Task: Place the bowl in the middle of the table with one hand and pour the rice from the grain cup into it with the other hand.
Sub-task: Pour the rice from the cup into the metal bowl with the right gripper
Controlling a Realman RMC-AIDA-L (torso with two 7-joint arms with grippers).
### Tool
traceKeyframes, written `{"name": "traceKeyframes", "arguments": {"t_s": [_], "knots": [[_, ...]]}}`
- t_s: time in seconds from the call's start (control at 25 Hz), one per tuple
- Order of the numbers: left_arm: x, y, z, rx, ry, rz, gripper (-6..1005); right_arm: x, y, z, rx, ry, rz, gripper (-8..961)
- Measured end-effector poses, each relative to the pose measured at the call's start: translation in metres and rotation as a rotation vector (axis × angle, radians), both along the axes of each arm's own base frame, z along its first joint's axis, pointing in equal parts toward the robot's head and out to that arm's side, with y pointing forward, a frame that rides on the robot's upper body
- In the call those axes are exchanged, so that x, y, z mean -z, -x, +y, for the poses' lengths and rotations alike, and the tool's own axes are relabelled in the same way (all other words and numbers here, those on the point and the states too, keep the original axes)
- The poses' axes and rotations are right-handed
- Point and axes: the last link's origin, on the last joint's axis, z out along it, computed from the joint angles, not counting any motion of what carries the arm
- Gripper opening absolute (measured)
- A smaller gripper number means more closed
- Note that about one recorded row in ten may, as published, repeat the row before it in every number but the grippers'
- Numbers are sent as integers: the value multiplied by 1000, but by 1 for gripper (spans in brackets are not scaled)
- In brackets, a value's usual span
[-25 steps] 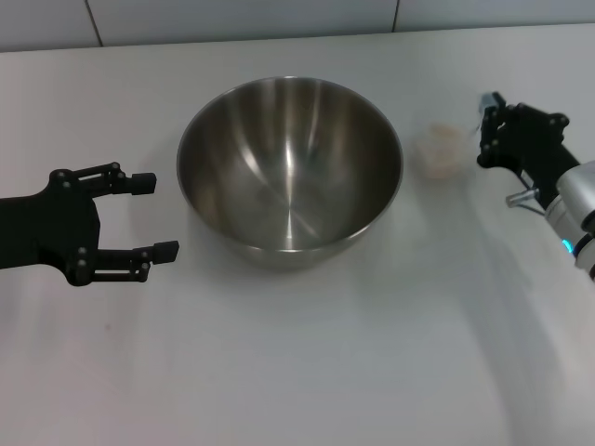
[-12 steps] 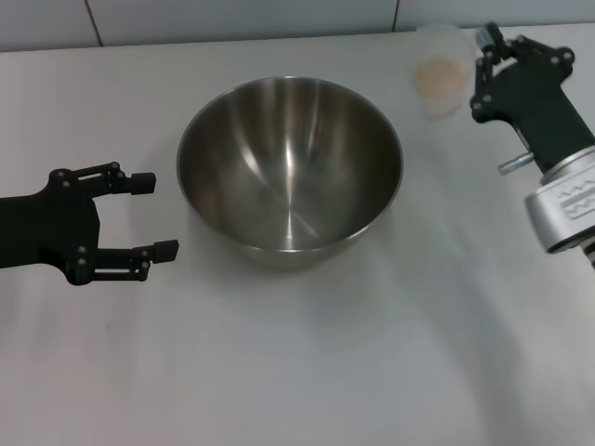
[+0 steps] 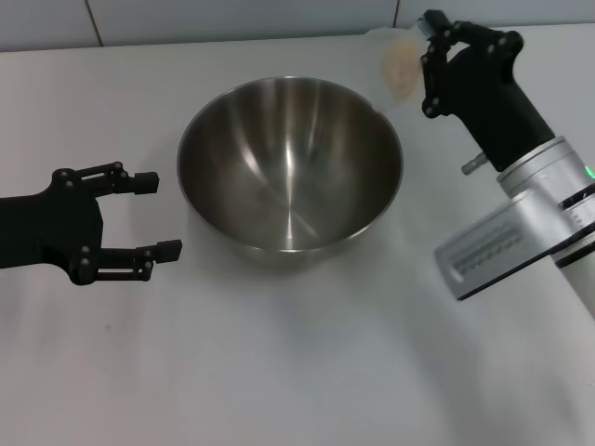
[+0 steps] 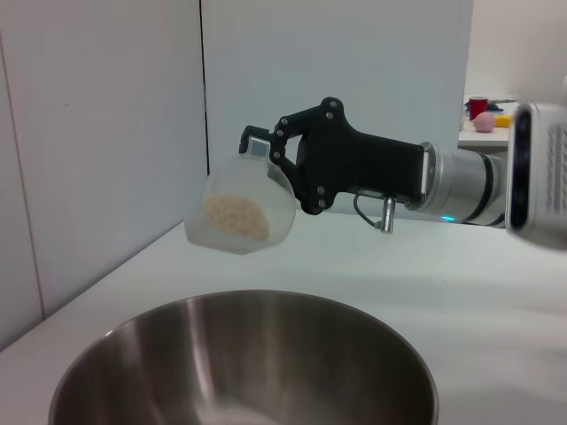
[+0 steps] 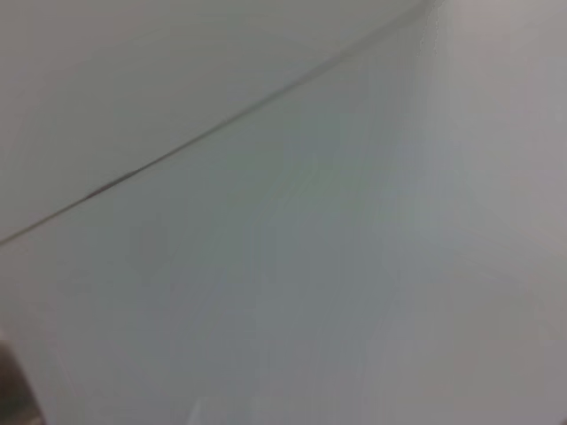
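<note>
The steel bowl (image 3: 290, 167) stands on the white table (image 3: 297, 372) near its middle; it also shows in the left wrist view (image 4: 248, 363). My right gripper (image 3: 429, 65) is shut on the clear grain cup (image 3: 398, 67) and holds it lifted and tilted just past the bowl's far right rim. The rice (image 3: 402, 65) is inside the cup. In the left wrist view the cup (image 4: 239, 217) with its rice (image 4: 236, 215) hangs above the bowl, held by the right gripper (image 4: 275, 173). My left gripper (image 3: 153, 216) is open and empty, left of the bowl.
A tiled wall (image 3: 242, 19) runs behind the table's far edge. The right wrist view shows only pale wall. Small coloured objects (image 4: 485, 113) sit on a far surface in the left wrist view.
My right gripper has lifted the grain cup off the table, carried it toward the bowl's far right rim and tilted it. The left gripper and bowl have not moved.
</note>
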Motion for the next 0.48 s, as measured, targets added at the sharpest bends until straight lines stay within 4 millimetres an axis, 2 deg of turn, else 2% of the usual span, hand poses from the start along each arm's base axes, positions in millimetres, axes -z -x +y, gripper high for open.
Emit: {"name": "traceKeyframes", "arguments": {"t_s": [0.04, 0.08, 0.24, 0.48], "knots": [[0, 0, 0, 1, 0, 0, 859, 3, 4, -2, -32, -43, -97, 27], [0, 0, 0, 1, 0, 0, 859, 3, 4, -2, -32, -43, -97, 28], [1, -1, 0, 1, 0, -1, 859, 10, 12, -8, -125, -116, -287, 29], [1, -1, 0, 3, 0, -2, 860, 13, 16, -9, -190, -155, -400, 30]]}}
